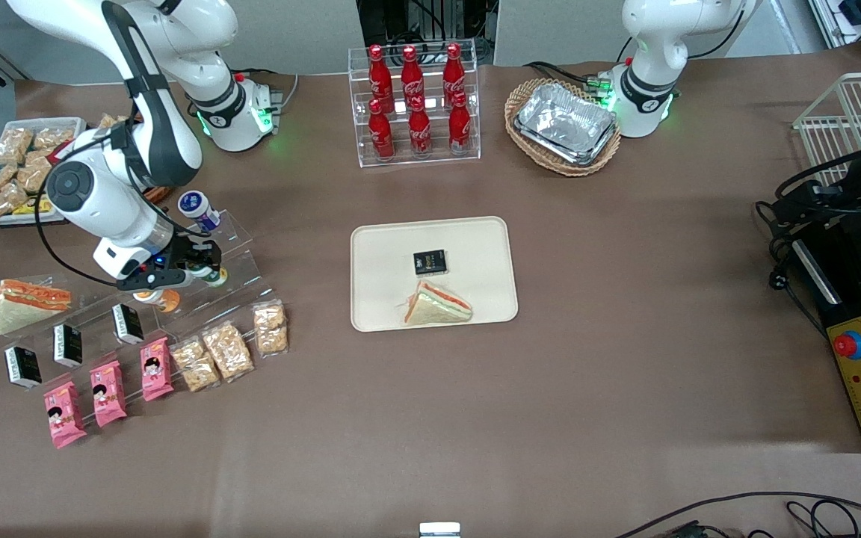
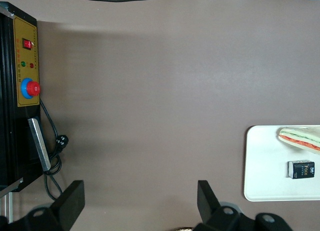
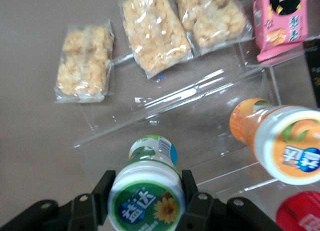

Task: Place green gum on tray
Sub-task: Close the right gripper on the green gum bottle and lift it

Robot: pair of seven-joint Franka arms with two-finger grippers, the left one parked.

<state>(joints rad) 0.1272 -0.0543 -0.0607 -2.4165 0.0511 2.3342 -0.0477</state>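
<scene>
The front view looks down steeply from high above the surface (image 1: 587, 388), facing both arm bases, and takes in the whole spread with the tray (image 1: 378, 299) near its middle. The left wrist view looks straight down from some height at bare surface, catching one end of the tray (image 2: 260, 186); that end and the control box with the red button are among what it shares with the front view. The right wrist view sits very close above the claw (image 3: 145, 198), well away from the tray, showing the green gum (image 3: 146, 193), which the front view also sees (image 1: 215, 277).
</scene>
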